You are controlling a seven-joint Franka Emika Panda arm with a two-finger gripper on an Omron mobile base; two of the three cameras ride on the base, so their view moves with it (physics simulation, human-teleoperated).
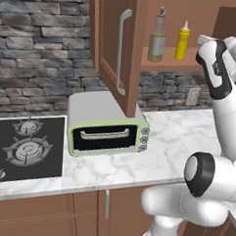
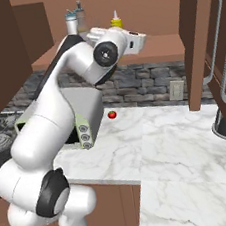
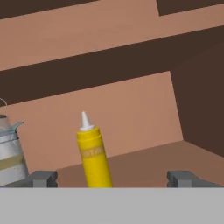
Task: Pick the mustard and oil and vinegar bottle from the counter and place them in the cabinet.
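The mustard and the taller oil and vinegar bottle stand upright side by side on the shelf of the open cabinet, the mustard to the right. In the hand view the mustard stands just beyond my gripper. The gripper is open and its fingertips are wide apart, touching nothing. The oil and vinegar bottle is cut off at that view's left edge. From the right base view my hand is raised at shelf height in front of the mustard. The counter lies below.
The cabinet door with its silver handle hangs open to the left over a green toaster oven. A black stove is at the left. A small tomato lies by the back wall, near a wall outlet.
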